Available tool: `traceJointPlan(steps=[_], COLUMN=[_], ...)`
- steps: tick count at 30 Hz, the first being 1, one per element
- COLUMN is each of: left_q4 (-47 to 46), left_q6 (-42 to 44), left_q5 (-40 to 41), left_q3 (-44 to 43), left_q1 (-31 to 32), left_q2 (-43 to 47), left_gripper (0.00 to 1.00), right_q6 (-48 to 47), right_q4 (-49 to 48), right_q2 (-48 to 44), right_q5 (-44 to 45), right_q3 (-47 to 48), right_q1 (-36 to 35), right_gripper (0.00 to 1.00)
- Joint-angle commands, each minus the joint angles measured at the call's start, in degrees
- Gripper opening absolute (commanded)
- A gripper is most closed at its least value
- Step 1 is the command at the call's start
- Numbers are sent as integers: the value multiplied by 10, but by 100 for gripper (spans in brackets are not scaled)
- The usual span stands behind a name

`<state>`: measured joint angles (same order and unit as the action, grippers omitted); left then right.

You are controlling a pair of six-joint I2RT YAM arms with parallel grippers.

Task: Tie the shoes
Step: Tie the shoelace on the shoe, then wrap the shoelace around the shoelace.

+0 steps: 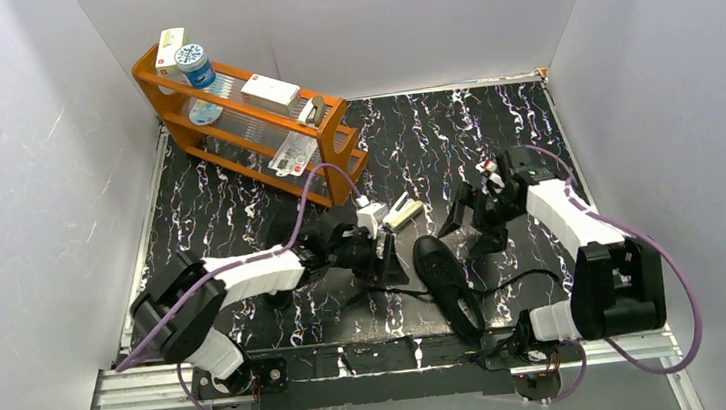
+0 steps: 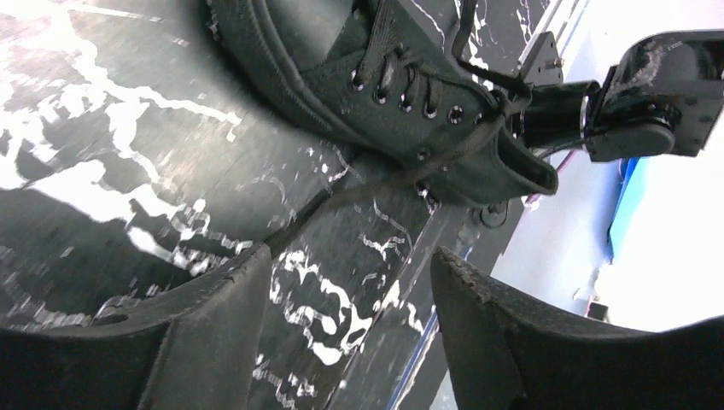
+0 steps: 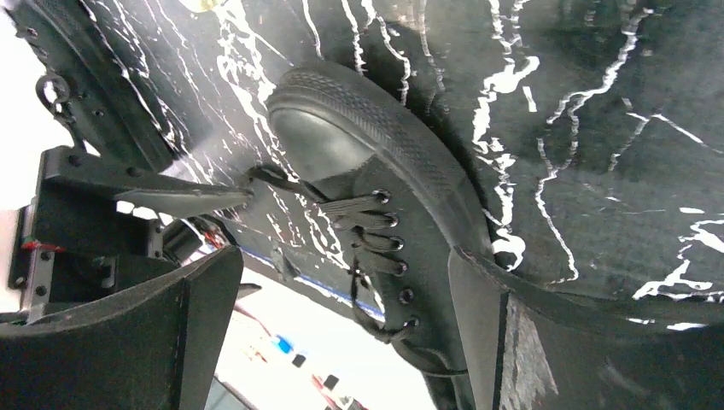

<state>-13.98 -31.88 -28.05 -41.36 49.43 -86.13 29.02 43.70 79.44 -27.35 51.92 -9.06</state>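
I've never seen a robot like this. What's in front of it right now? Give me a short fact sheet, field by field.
Surface: black marbled table
Shoe: one black sneaker lying between the two arms, heel toward the near edge
Lace: no bow visible; a loose lace trails from the shoe onto the table
Left gripper: open, nothing between its fingers, facing the shoe
Right gripper: open wide, hanging above the shoe
Background: orange rack at the far left, holding small boxes
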Motion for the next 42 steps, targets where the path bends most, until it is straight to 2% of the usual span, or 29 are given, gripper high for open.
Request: traceJointPlan(steps=[1,5,8,13,15,20,22,24,27,30,33,37,39,42], left_q4=[-108,-111,-141,-141,-113,-26,18,50,50,46,59,21,5,-22], left_q6=[-67,-75,-90,-88,-64,18,47,71,75,74,75,45,28,-2], left_q5=[19,22,17,45,49,62,58,62,33,13,-7,-22,-23,-17], left_q3=[-52,-85,-91,-104,-119,-150,-160,-161,-120,-70,-49,-15,-6,9], left_q1=[30,34,35,24,9,-38,-57,-63,-63,-62,-62,-51,-37,-9], left_q2=[-86,-148,-181,-194,-192,-185,-176,-155,-109,-59,-44,-35,-32,-31], left_gripper=[63,60,59,51,47,46,48,55,61,65,65,60,57,54], right_q6=[-66,-96,-82,39,113,236,214,131,2,-47,-14,73,142,269], right_q4=[-15,-43,-94,-222,-282,-405,-376,-256,-51,81,150,176,166,159], right_q2=[-12,26,23,23,18,19,42,74,114,104,60,1,-36,-102], right_q5=[-73,-76,-125,-166,-179,-188,-181,-138,-6,109,132,112,99,138], right_q3=[-78,-93,-118,-142,-147,-147,-116,-50,64,107,85,21,-25,-85], right_q1=[37,36,23,-50,-67,-82,-83,-77,-76,-75,-75,-73,-72,-70], right_gripper=[98,92,89,83,81,82,85,89,96,98,98,97,96,92])
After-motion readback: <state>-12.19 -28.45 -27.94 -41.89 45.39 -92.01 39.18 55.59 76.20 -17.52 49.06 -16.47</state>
